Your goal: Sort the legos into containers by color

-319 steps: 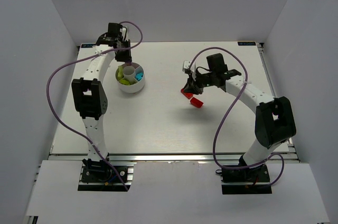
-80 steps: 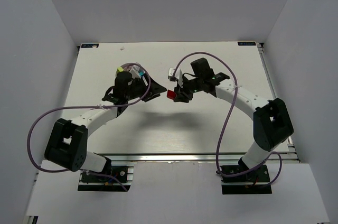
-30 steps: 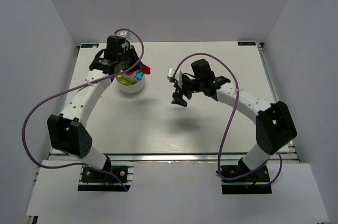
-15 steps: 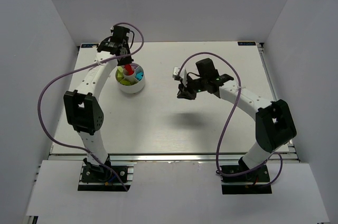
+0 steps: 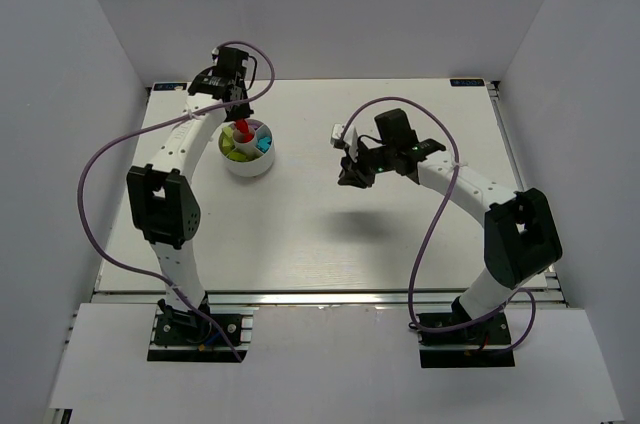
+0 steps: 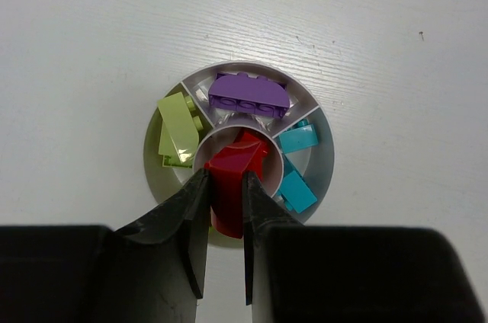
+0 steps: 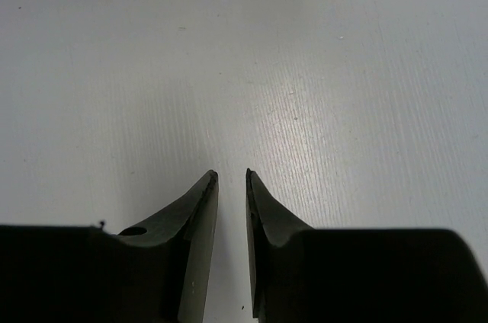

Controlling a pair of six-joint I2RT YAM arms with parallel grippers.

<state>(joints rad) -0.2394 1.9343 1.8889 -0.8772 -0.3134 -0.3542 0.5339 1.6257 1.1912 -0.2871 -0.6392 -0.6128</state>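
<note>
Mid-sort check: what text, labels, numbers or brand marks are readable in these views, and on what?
No text can be read in any view.
Small dark tags at the far corners of the table, top view: too small to read.
Legos and dish: no print visible.

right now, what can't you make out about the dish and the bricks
Left wrist view: the near compartment of the dish is hidden behind the left tool and red brick.
Same view: whether the red brick touches the hub or hangs above it.
Top view: bricks too small to count; the left arm covers part of the dish.
</note>
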